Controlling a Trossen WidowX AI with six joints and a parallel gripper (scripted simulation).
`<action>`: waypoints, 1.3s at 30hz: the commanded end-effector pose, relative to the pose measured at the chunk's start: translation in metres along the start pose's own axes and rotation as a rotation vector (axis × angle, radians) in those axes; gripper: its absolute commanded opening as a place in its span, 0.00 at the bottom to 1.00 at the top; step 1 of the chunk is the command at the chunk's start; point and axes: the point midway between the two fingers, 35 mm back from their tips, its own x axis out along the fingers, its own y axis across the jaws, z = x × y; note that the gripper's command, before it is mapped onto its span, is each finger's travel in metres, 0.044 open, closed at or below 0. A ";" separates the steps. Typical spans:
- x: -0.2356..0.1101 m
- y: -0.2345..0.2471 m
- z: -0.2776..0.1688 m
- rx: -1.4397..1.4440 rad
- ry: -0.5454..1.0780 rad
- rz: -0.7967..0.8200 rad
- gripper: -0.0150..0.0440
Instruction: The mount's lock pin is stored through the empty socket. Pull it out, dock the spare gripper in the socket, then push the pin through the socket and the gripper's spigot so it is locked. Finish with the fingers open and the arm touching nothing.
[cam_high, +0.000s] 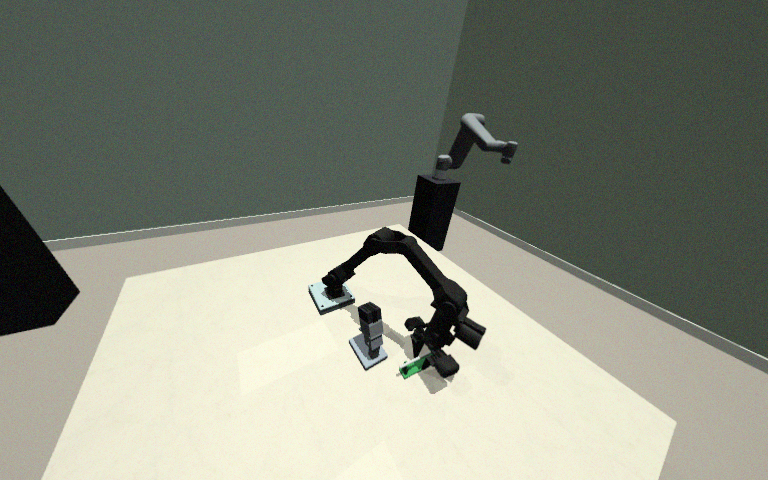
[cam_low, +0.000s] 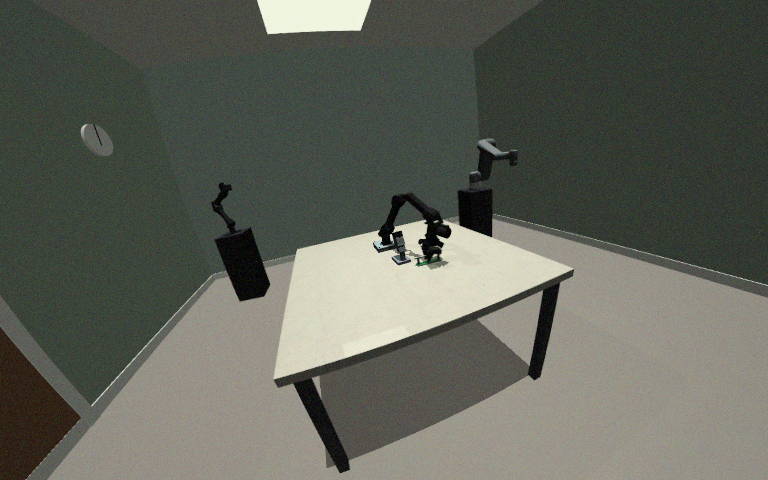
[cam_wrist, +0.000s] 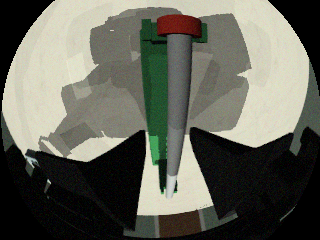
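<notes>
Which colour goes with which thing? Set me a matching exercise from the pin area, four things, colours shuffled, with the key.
Things:
1. pin head
2. pin shaft
3. rest under the pin
4. table

Colours:
A. green
B. cream
C. red
D. grey

Pairs: 1-C, 2-D, 3-A, 4-B

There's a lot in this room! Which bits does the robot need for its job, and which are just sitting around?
For the job:
gripper
pin
green rest under the pin
mount
spare gripper

Just about:
corner arm on its black stand
wall arm on its black stand
clock
</notes>
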 end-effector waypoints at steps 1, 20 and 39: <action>0.002 0.000 0.000 -0.006 0.006 0.001 0.56; 0.001 0.000 0.000 -0.006 0.006 0.001 0.25; -0.048 -0.001 -0.012 -0.006 0.006 0.001 0.25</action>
